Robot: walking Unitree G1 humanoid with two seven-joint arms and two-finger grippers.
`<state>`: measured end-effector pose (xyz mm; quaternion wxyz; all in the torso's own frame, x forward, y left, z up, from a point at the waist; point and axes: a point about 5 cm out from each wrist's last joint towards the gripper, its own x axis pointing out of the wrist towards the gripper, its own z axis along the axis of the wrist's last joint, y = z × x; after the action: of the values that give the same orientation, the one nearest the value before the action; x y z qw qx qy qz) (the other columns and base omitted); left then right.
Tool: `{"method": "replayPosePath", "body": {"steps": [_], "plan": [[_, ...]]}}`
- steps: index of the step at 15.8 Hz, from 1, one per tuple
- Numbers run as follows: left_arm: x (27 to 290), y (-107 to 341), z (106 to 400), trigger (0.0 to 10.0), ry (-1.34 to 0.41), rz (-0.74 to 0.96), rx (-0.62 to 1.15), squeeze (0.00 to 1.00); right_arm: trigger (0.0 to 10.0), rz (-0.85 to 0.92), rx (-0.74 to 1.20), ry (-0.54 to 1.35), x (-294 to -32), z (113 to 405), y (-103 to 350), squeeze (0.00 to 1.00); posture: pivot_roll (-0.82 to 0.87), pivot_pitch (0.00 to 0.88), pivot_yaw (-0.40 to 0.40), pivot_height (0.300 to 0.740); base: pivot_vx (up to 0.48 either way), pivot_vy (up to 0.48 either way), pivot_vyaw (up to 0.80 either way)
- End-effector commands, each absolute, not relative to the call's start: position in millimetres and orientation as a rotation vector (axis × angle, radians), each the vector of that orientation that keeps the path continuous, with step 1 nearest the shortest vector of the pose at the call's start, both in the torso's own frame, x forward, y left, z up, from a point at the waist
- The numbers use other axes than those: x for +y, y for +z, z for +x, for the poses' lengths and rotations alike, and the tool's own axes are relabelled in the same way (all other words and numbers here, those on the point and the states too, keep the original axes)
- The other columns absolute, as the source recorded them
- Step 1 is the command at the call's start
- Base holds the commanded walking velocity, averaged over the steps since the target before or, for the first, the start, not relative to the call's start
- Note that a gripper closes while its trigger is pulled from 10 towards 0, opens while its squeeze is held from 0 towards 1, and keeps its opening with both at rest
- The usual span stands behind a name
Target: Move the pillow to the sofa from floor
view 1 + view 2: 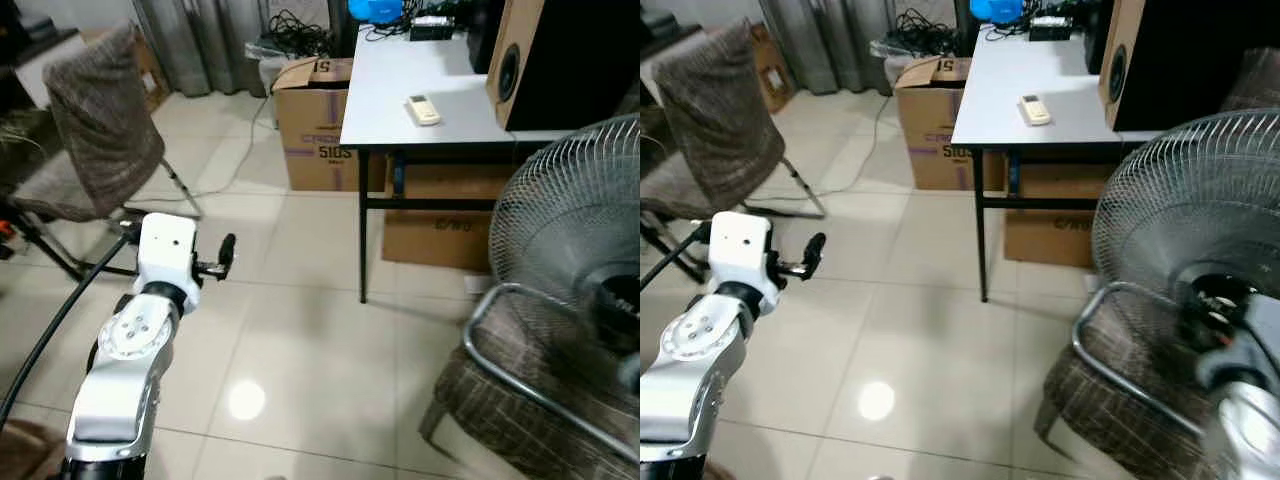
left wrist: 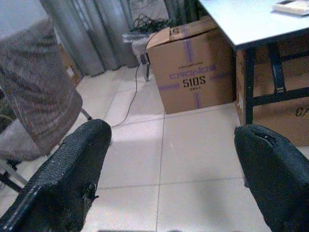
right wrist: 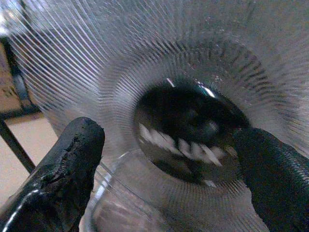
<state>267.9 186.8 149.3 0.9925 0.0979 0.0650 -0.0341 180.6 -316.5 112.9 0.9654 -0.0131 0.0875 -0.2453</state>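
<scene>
My left arm is raised over the tiled floor [image 1: 320, 330], and its gripper [image 1: 226, 252] is open with nothing between the fingers. Through those fingers [image 2: 72, 169], the left wrist view looks at floor tiles and a cardboard box [image 2: 193, 77]. My right gripper [image 3: 169, 145] is open and empty, close in front of the wire grille of a standing fan [image 1: 575, 230]. Below the fan stands a brown plaid seat with a metal tube frame [image 1: 530, 400]. A brown patch [image 1: 22, 450] lies at the bottom left corner; I cannot tell what it is.
A brown plaid folding chair [image 1: 95, 130] stands at the left. A white table [image 1: 400, 90] with a remote [image 1: 423, 110] and a speaker [image 1: 560, 60] is ahead, with cardboard boxes [image 1: 315, 125] under and beside it. Cables run across the floor by the curtain.
</scene>
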Motion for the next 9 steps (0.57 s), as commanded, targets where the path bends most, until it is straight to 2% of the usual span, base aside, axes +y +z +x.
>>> {"method": "replayPosePath", "body": {"steps": [1, 4, 5, 6, 7, 9], "plan": [[187.3, 153.0, 270.7, 10.0, -0.092, 0.212, 0.129, 0.0, 10.0, -0.033, 0.165, -0.503, -321.5, 174.6, 115.7, 1.0, 0.03, 0.0, 0.159, 0.74, 0.0, 0.0, 0.0], [194.6, 150.1, 272.0, 10.0, -0.075, 0.218, 0.136, 0.0, 10.0, -0.032, 0.172, -0.543, -326.3, 168.5, 112.1, 1.0, 0.03, 0.0, 0.142, 0.74, 0.0, 0.0, 0.0], [196.8, 154.1, 270.8, 10.0, -0.032, 0.195, 0.124, 0.0, 10.0, 0.016, 0.15, -0.516, -317.3, 183.6, 117.1, 1.0, 0.02, 0.0, 0.093, 0.74, 0.0, 0.0, 0.0], [196.3, 155.9, 270.4, 10.0, -0.021, 0.192, 0.117, 0.0, 10.0, 0.026, 0.137, -0.509, -315.3, 188.5, 121.4, 1.0, 0.02, 0.0, 0.093, 0.74, 0.0, 0.0, 0.0], [196.9, 146.4, 269.6, 10.0, 0.014, 0.217, 0.133, 0.0, 10.0, 0.06, 0.082, -0.421, -298.3, 217.5, 131.3, 1.0, -0.01, 0.0, 0.101, 0.74, 0.0, 0.0, 0.0], [199.0, 128.4, 262.6, 10.0, 0.048, 0.209, 0.175, 0.0, 10.0, 0.076, 0.106, -0.316, -261.1, 232.7, 124.8, 1.0, -0.04, 0.0, 0.056, 0.74, 0.0, 0.0, 0.0]]}}
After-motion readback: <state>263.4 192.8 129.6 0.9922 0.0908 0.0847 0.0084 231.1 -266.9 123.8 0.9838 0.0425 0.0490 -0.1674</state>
